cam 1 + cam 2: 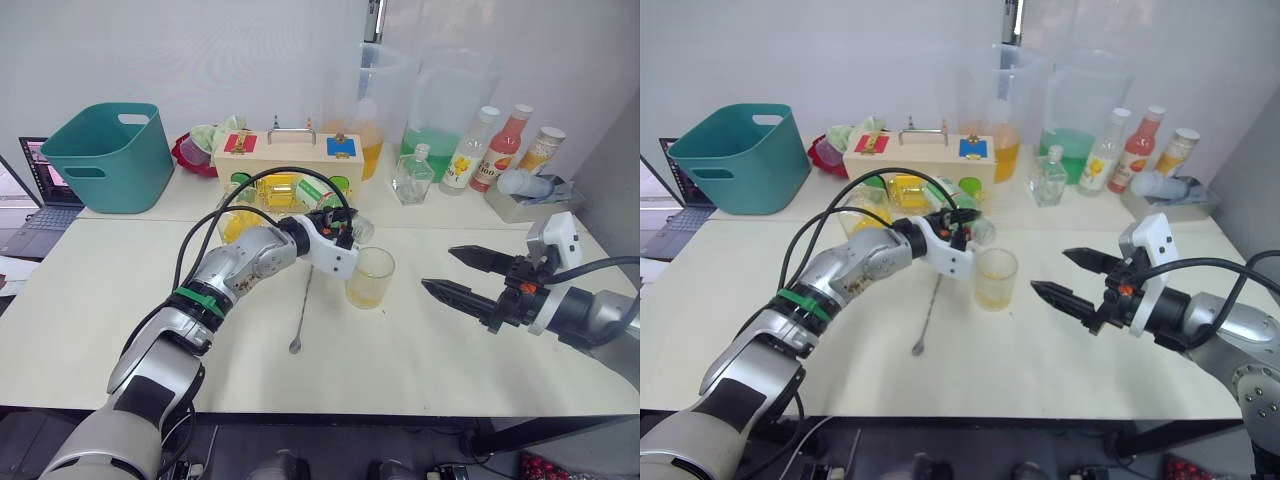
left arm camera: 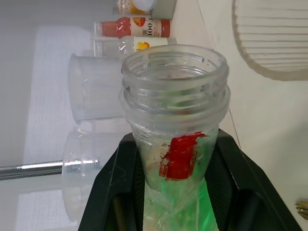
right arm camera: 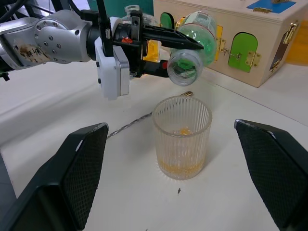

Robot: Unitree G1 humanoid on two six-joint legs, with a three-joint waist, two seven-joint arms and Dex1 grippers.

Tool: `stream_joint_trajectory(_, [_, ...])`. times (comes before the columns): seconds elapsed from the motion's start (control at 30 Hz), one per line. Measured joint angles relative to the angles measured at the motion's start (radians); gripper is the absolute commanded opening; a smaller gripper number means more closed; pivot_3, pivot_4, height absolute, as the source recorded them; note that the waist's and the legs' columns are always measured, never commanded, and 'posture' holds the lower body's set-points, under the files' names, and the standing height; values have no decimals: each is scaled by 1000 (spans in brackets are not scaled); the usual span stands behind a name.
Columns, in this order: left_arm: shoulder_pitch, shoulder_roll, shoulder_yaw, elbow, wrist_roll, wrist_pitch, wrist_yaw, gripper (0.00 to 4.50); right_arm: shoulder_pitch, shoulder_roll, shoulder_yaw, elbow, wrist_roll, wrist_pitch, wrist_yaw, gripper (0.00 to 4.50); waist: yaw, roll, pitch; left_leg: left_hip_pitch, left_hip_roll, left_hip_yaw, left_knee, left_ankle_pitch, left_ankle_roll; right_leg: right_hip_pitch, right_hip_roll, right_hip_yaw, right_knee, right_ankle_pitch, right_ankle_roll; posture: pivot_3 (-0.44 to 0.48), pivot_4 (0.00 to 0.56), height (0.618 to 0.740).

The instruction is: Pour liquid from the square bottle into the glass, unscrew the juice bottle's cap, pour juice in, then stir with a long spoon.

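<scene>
My left gripper is shut on the juice bottle, which it holds tipped on its side with the open neck just above and behind the glass. The bottle looks almost empty. Yellowish liquid fills the lower part of the ribbed glass. On the table left of the glass lies the long spoon, its bowl toward me. My right gripper stands open to the right of the glass, holding nothing. The square bottle stands at the back. The cap is out of view.
A wooden box with coloured doors stands behind the glass. A teal basket and a laptop are at back left. Two big clear pitchers, a yellow-label bottle and a red bottle line the back right.
</scene>
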Motion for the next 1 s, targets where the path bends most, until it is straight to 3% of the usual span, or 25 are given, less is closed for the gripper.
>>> stream_joint_trajectory(0.47, [0, 15, -44, -8, 120, -10, 82, 1343, 1, 0, 0, 20, -32, -31, 22, 4456, 0, 0, 0, 0, 0, 0, 0, 0, 0, 0, 0, 0, 0, 0, 0, 0, 150, 740])
stream_joint_trajectory(0.77, [0, 13, -49, -8, 128, -13, 87, 1343, 3, 0, 0, 21, -41, -39, 27, 4456, 0, 0, 0, 0, 0, 0, 1, 0, 0, 0, 0, 0, 0, 0, 0, 0, 150, 740])
stream_joint_trajectory(0.87, [0, 0, -39, -8, 94, 7, 61, 1343, 4, 0, 0, 22, -42, -39, 32, 4456, 0, 0, 0, -1, 0, 0, 1, 0, 0, 0, 0, 0, 0, 0, 0, 0, 150, 740])
stream_joint_trajectory(1.0, [15, -47, 24, -8, -57, 87, -65, 1343, 3, 0, 0, 22, -45, -39, 38, 4456, -2, 0, 0, -1, 0, 0, 2, 0, 0, 0, 0, 0, 1, 0, 0, 0, 150, 740])
